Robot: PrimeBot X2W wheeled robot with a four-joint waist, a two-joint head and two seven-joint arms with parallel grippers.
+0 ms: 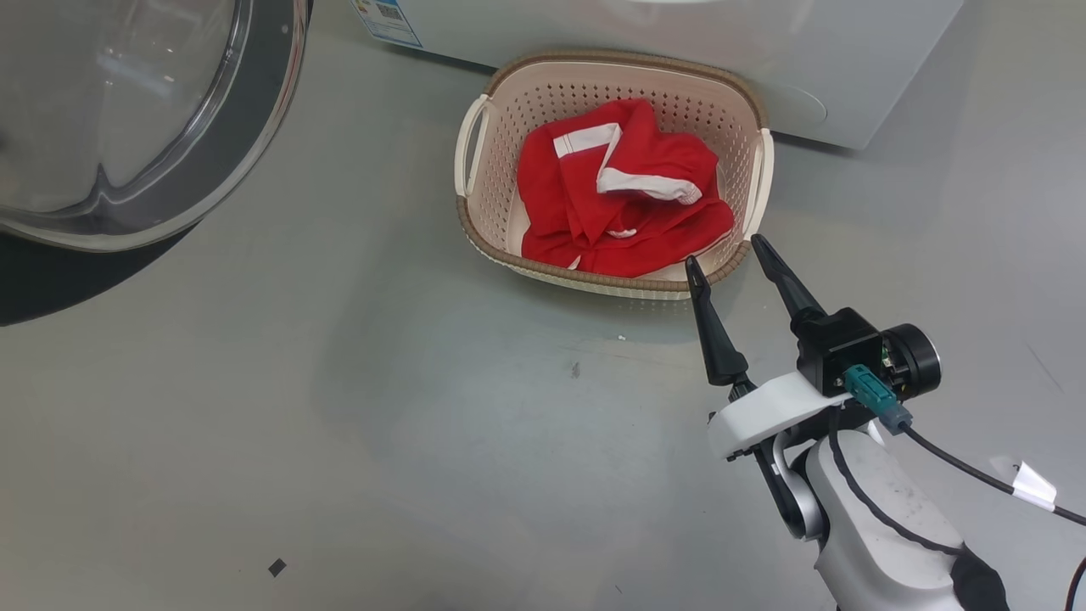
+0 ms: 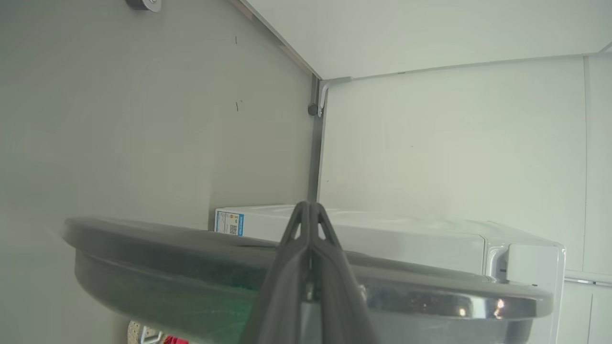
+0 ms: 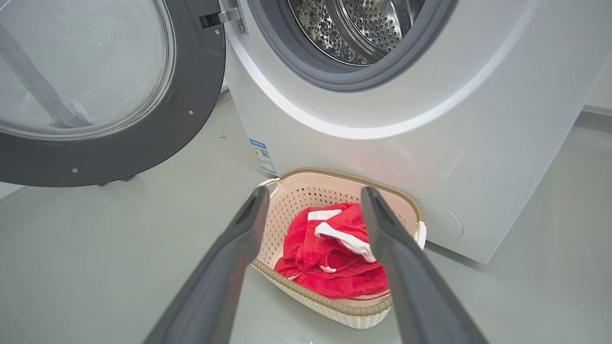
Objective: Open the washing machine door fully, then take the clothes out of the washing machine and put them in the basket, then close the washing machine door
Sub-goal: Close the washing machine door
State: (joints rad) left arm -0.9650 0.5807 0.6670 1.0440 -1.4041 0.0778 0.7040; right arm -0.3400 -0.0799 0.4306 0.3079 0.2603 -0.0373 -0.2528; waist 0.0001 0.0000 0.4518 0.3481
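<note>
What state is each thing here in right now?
washing machine door: swung open
washing machine: visible part of drum empty
basket: upright on floor, partly filled
clothes: crumpled inside basket
right gripper: fingers open, empty
left gripper: fingers shut together

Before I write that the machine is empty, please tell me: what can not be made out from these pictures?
Drum: right wrist view, the top edge cuts it off; anything left inside cannot be excluded.
Clothes in the basket: head view, the folds hide how many pieces there are.
Sticker: head view, its print is too small and cut by the edge.
Left gripper: left wrist view, blurred; contact with the door is unclear.
</note>
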